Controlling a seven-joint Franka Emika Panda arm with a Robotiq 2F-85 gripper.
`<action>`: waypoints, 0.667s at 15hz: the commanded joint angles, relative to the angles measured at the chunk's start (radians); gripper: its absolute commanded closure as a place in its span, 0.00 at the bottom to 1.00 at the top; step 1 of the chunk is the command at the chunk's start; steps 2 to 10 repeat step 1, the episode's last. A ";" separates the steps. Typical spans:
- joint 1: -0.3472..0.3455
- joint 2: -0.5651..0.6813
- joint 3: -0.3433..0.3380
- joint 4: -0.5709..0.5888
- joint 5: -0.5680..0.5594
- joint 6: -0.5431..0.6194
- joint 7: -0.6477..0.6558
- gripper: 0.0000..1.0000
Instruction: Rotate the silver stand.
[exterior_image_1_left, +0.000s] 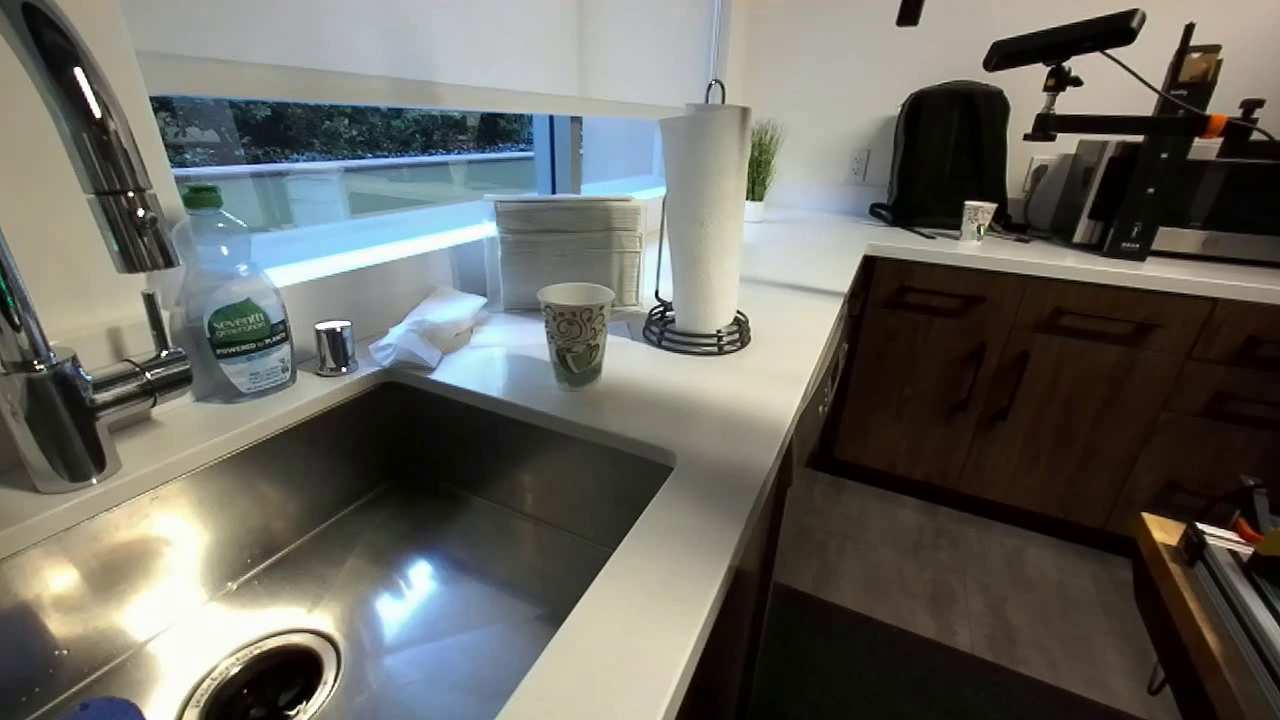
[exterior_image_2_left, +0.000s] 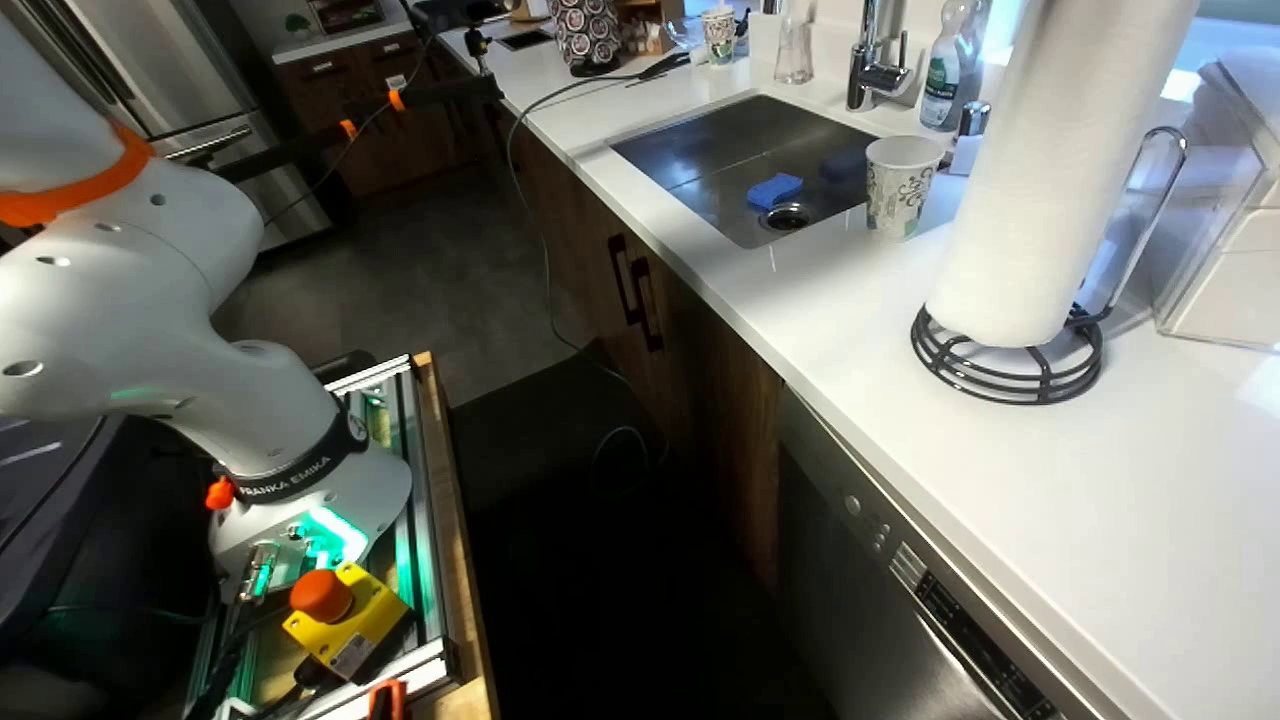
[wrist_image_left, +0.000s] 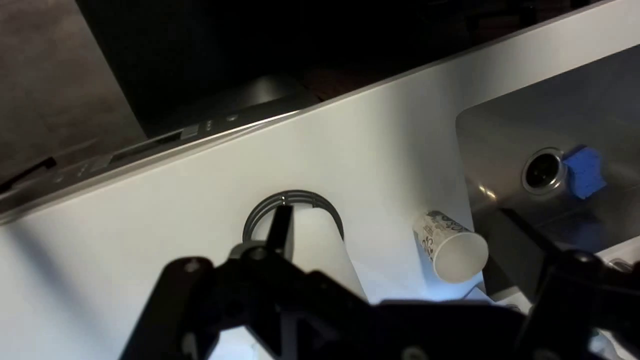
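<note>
The stand is a dark metal wire paper towel holder; its round base shows in both exterior views (exterior_image_1_left: 697, 347) (exterior_image_2_left: 1040, 388) and in the wrist view (wrist_image_left: 295, 196). It stands upright on the white counter and carries a white paper towel roll (exterior_image_1_left: 703, 220) (exterior_image_2_left: 1050, 180) (wrist_image_left: 322, 245). Its bent side rod (exterior_image_2_left: 1148, 230) rises beside the roll. My gripper (wrist_image_left: 395, 211) is open, with nothing between its fingertips. In the wrist view one finger overlaps the roll and base; whether it touches cannot be told. The gripper is out of both exterior views; only part of the arm (exterior_image_2_left: 270, 400) shows.
A patterned paper cup (exterior_image_1_left: 577, 335) (exterior_image_2_left: 898, 190) (wrist_image_left: 452, 250) stands between roll and sink (exterior_image_1_left: 520, 480). A napkin box (exterior_image_1_left: 570, 255) (exterior_image_2_left: 1225, 270) is behind the stand. A soap bottle (exterior_image_1_left: 240, 310), faucet (exterior_image_1_left: 60, 420) and crumpled napkin (exterior_image_1_left: 430, 325) line the sink. A blue sponge (wrist_image_left: 584, 171) lies inside.
</note>
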 joint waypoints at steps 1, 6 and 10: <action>0.058 -0.022 -0.056 -0.025 -0.001 -0.003 0.017 0.00; 0.058 -0.022 -0.056 -0.025 -0.001 -0.003 0.017 0.00; 0.058 -0.022 -0.056 -0.025 -0.001 -0.003 0.017 0.00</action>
